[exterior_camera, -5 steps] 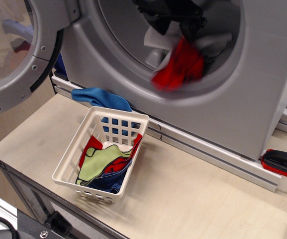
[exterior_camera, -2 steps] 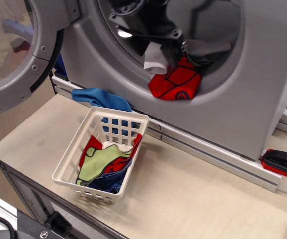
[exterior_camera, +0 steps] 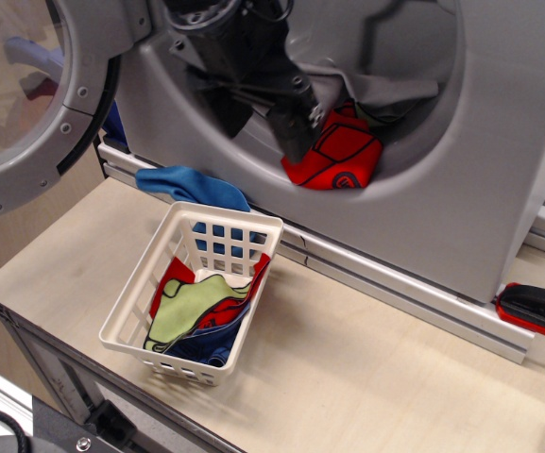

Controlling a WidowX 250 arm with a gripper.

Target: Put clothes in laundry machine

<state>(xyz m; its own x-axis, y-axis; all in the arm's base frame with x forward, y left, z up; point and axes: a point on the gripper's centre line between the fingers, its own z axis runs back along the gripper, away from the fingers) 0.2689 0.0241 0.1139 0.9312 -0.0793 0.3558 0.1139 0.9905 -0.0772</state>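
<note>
My tool (exterior_camera: pixel 296 142): grip state unreadable. Red garment (exterior_camera: pixel 333 160) sits at the drum lip (exterior_camera: pixel 385 184); may slide out.

White plastic lattice basket (exterior_camera: pixel 140 307) stands on light wooden table (exterior_camera: pixel 366 377). Red-and-black object (exterior_camera: pixel 538 310) lies at the right edge, possibly a tool; its identity is unclear.
</note>
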